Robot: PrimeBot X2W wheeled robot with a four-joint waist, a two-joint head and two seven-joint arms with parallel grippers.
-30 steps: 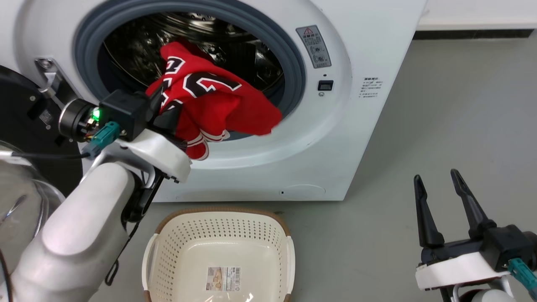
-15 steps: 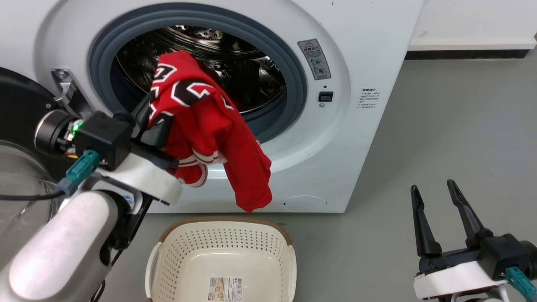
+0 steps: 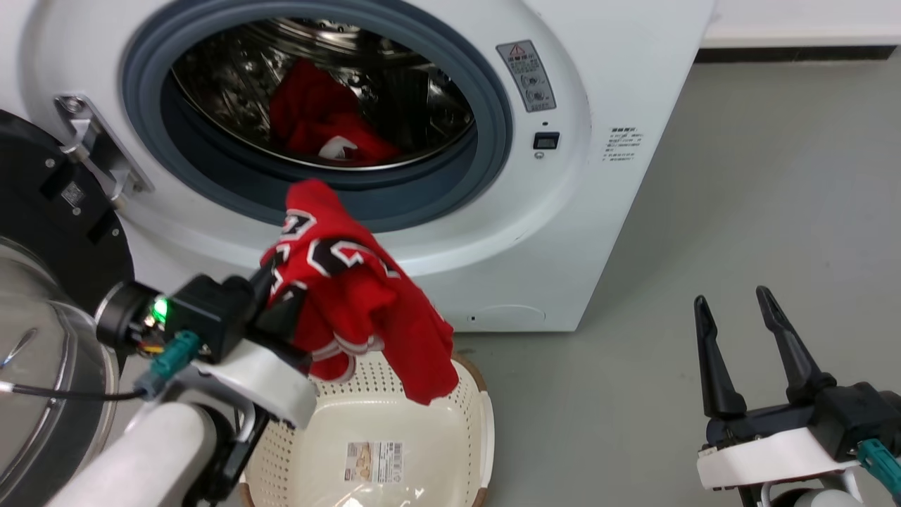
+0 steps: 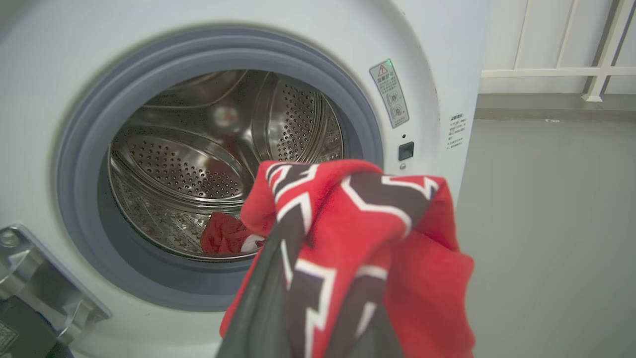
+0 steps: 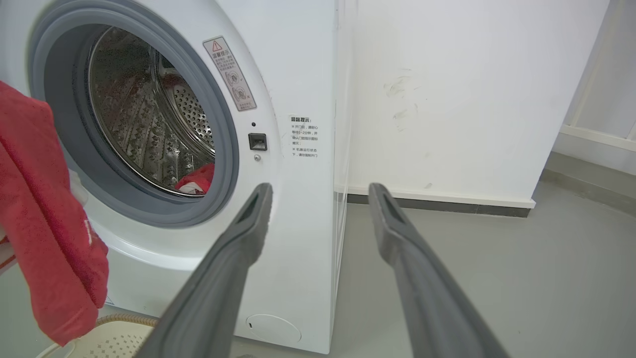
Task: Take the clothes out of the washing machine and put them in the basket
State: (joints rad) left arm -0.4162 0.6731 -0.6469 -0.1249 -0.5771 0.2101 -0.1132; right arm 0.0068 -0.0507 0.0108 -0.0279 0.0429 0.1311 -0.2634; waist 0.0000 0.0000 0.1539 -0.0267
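My left gripper (image 3: 278, 303) is shut on the red jersey (image 3: 352, 296) with black-and-white numbers, which hangs clear of the washing machine (image 3: 563, 211), just above the back of the cream basket (image 3: 429, 429) on the floor. Up close, the jersey (image 4: 357, 248) drapes over my left fingers (image 4: 268, 298). A second red garment with white trim (image 3: 320, 130) lies inside the steel drum (image 3: 394, 91), also seen low in the drum (image 4: 226, 236) and as a red patch (image 5: 196, 179). Low at the right, my right gripper (image 3: 732, 310) stands open and holds nothing; its fingers (image 5: 238, 238) point at the machine's front.
The machine's domed glass door (image 3: 35, 380) hangs open at the left, close beside my left arm. Bare grey floor (image 3: 739, 176) stretches to the right of the machine, up to a white wall (image 5: 447, 99) with a dark skirting.
My left gripper has drawn the jersey out of the drum opening and down, so it now hangs over the basket. The second garment in the drum has come into sight. The right gripper has stayed put.
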